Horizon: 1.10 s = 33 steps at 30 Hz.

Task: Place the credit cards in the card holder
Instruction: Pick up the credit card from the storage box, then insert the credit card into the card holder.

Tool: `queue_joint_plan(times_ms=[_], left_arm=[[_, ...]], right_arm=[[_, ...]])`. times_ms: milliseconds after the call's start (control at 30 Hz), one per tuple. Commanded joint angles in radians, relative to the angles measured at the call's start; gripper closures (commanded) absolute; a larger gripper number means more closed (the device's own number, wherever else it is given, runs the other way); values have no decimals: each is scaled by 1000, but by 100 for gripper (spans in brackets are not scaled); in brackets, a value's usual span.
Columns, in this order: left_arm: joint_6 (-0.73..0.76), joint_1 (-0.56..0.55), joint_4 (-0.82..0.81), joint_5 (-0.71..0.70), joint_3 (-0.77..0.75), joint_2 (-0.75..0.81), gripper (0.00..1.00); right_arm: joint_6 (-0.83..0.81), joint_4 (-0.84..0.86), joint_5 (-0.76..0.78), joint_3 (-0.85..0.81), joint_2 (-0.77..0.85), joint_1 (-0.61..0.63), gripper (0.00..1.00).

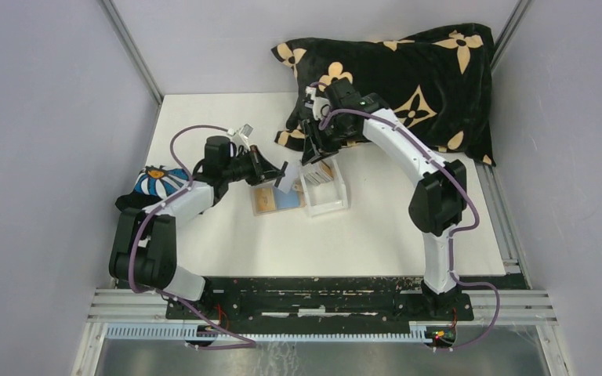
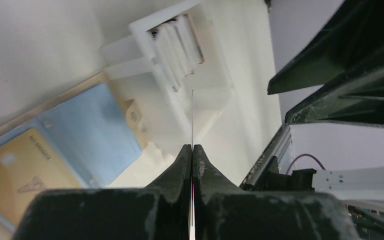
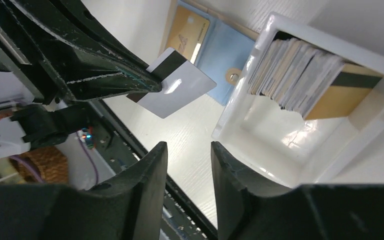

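Right in the middle of the table [image 1: 376,243] sits a white box [image 1: 335,205], and everything else gathers around it.

- Inside the box, a stack of cards [image 3: 300,70] stands on edge, packed against one wall; the other part of the box is bare.
- Just beside the box, on the side toward the left arm, the card holder [image 1: 286,202] lies open and flat, its pale blue lining facing up.
- A yellow card [image 1: 264,199] rests on the half of the holder farther from the box. From where I stand I cannot tell whether it is tucked into a pocket or only lying on top.
- The holder's snap tab [image 3: 233,76] sticks out toward the box and nearly touches its wall.
- The left gripper [image 1: 281,177] has its fingers pressed together on a white card [image 3: 180,87], pinching it by one end.
- That card has a dark stripe along one long edge and hangs in the air above the holder, close to the box wall, touching neither.
- Seen from the left wrist, the same card shows only as a thin line running out from the pinched fingertips [image 2: 184,155].
- The right gripper [image 3: 187,150] hovers over the box, fingers spread apart with nothing between them.
- Beyond the box, at the far edge of the table, lies a black pillow [image 1: 431,70] with tan flower shapes.
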State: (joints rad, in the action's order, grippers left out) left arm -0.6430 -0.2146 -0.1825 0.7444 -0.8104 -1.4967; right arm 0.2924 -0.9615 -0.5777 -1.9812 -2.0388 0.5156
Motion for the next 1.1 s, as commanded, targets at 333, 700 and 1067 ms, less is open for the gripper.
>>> queue_joint_plan(times_ms=[333,700,1067], left_arm=[[-55,3,4,-414,233,178,97],[-137,2,-174,-437,354,175,97],[-184,3,-299,-442,375,105,97]], right_arm=[[40,64,414,-98,-165,221,99],[54,28,598,-125,-259,236,99],[56,17,726,-96,-248,218,99]])
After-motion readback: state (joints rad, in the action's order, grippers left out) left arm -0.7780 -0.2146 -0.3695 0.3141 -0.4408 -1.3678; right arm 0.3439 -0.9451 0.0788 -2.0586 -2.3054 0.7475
